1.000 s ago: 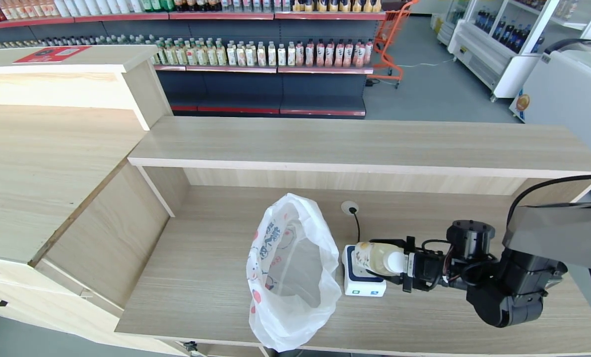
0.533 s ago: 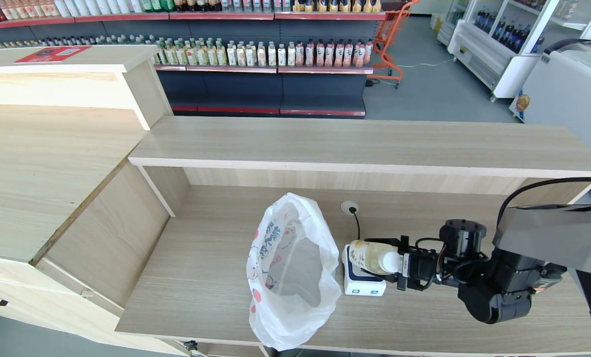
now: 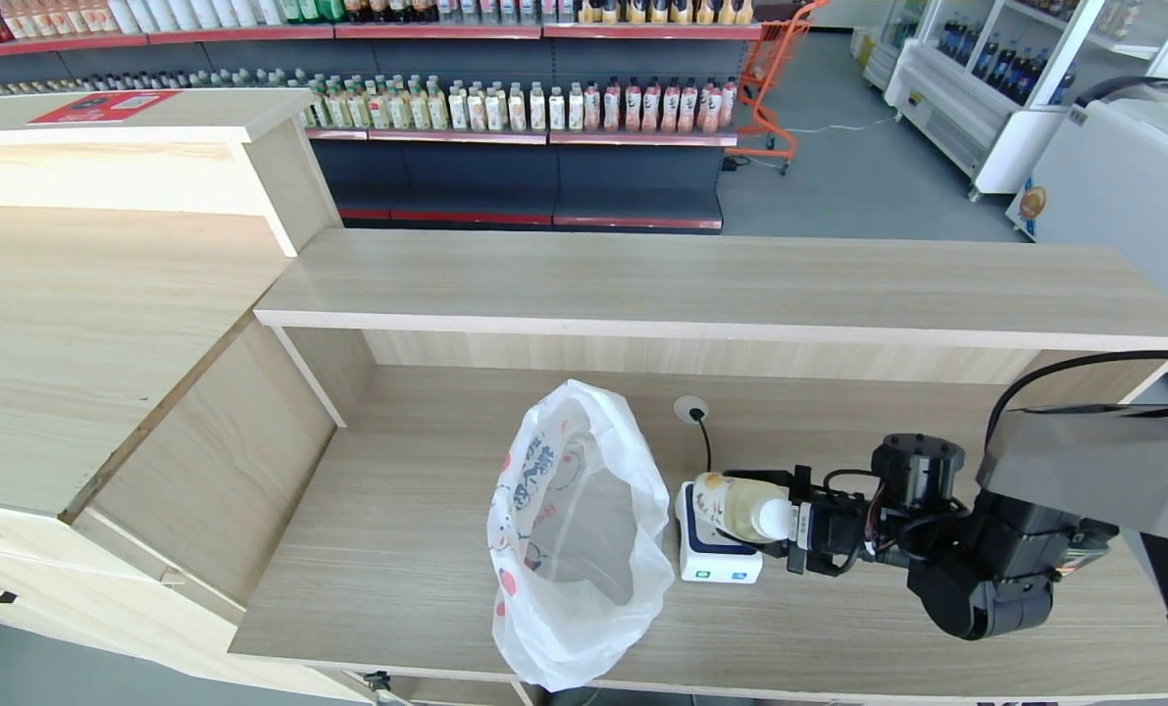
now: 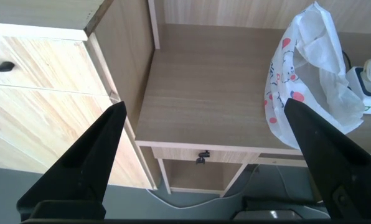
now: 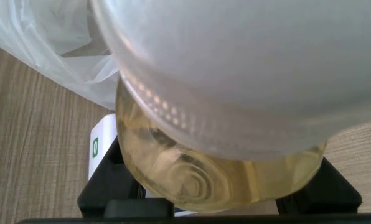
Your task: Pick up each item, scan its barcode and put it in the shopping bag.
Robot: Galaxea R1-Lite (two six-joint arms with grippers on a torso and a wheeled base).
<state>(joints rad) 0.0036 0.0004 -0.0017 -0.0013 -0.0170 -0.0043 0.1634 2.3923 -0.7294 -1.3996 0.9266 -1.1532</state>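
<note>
Nearest the robot, the left gripper (image 4: 201, 155) hangs off the front edge of the counter (image 3: 427, 588) with its fingers spread wide, holding nothing. Next up, the shopping bag (image 3: 579, 534) sits at that edge with its mouth open. Just beside it, the right gripper (image 3: 748, 510) has its fingers clamped on the bottle (image 3: 726, 502), which lies sideways right over the scanner (image 3: 719, 564). My worry: it's a smooth round bottle gripped at the cap end, so it could swivel or slide out on the way over. That floppy bag rim could also fold shut if the base bumps it. The bottle is clear plastic with a pale yellow drink, a printed label, and a white cap toward the wrist. Behind it, the scanner's cable (image 3: 707, 451) runs back to a socket (image 3: 690, 409).
</note>
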